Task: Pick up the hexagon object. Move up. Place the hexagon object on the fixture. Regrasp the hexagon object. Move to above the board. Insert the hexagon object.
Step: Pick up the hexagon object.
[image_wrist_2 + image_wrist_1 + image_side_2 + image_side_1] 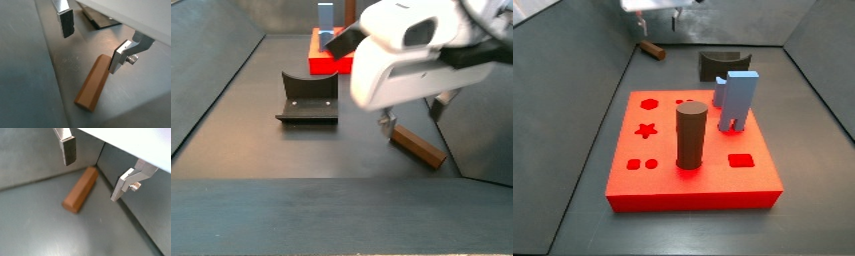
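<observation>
A: Where is the gripper [90, 170], and how do its fingers stand?

B: It hangs over the grey floor [40, 223] near a corner of the bin. In both wrist views the two silver fingers [65, 22] are spread wide apart, and nothing is held between them. In a side view the gripper [656, 22] is at the far end of the scene, behind the board.

A: And the hexagon object?

B: The hexagon object [81, 190] lies flat on the floor, below the open fingers. It looks like a slim brown rod. In a wrist view the rod [93, 89] passes close under one finger, but I cannot tell if they touch. In a side view the hexagon object [417, 145] lies on the floor to the right of the fixture, and the fingertips [386, 124] hang just above its far end.

A: Where is the fixture?

B: The fixture [309, 99] stands on the floor, apart from the rod. In a side view the fixture [722, 64] is just behind the far edge of the board [687, 185].

A: What is on the board?

B: The board is a bright red slab with shaped holes in its top. A thick dark round cylinder [692, 136] stands upright in it, near the middle. A light-blue block [738, 102] stands upright at its far right part. The hexagon hole [649, 102] and the star hole [647, 129] at the left are open.
</observation>
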Motion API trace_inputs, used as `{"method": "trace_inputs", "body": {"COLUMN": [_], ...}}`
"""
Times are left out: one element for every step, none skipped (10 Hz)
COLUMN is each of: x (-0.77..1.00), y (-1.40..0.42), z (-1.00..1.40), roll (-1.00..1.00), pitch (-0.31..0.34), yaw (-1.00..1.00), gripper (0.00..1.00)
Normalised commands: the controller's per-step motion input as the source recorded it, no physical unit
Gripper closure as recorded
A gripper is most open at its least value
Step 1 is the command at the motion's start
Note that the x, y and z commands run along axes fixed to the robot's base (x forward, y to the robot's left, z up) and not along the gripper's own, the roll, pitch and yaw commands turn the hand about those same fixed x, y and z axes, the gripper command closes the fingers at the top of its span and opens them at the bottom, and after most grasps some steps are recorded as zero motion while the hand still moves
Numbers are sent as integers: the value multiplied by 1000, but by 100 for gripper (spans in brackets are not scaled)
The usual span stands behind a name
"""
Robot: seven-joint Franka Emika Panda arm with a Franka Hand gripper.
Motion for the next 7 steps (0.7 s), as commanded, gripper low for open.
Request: {"method": "trace_inputs", "body": {"x": [469,340,66,-203,-366,-17,0], "y": [-49,-180,-211,-257,-243,203,0], "z": [-931,-1000,-1000,-1000,-1000,-137,0], "roll": [-100,-19,0,19,0,-196,16], "pitch": [30,63,90,11,0,0,0], "yaw": [443,449,326,291,311,109,0], "gripper": [0,0,0,0,0,0,0]}}
